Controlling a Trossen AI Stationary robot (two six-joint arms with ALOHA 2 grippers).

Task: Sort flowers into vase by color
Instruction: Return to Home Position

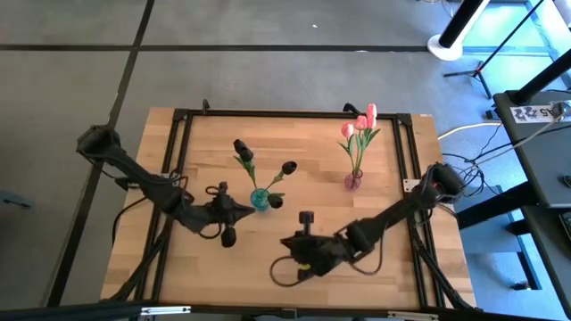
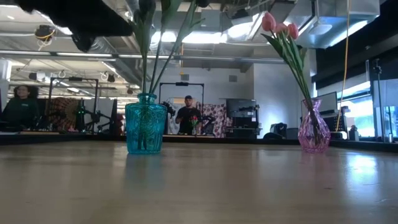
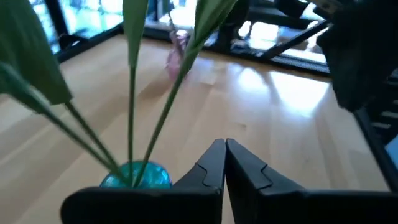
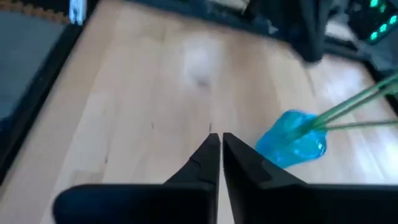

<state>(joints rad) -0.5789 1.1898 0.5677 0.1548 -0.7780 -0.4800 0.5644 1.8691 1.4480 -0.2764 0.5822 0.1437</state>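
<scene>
Dark tapered fingers pressed together on left gripper and right gripper; just ahead, bulbous blue glass vase, thin-stemmed black tulips.

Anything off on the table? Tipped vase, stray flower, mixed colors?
Nothing stands out. The blue vase and pink vase both stand upright. The black tulips are in the blue one and the pink tulips in the pink one, with none lying on the table. The left gripper and right gripper hang near the blue vase, jaws shut, empty.

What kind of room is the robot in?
Probably a robot lab or workshop: a framed work table, cables on the floor, and a person among other rigs behind.
</scene>
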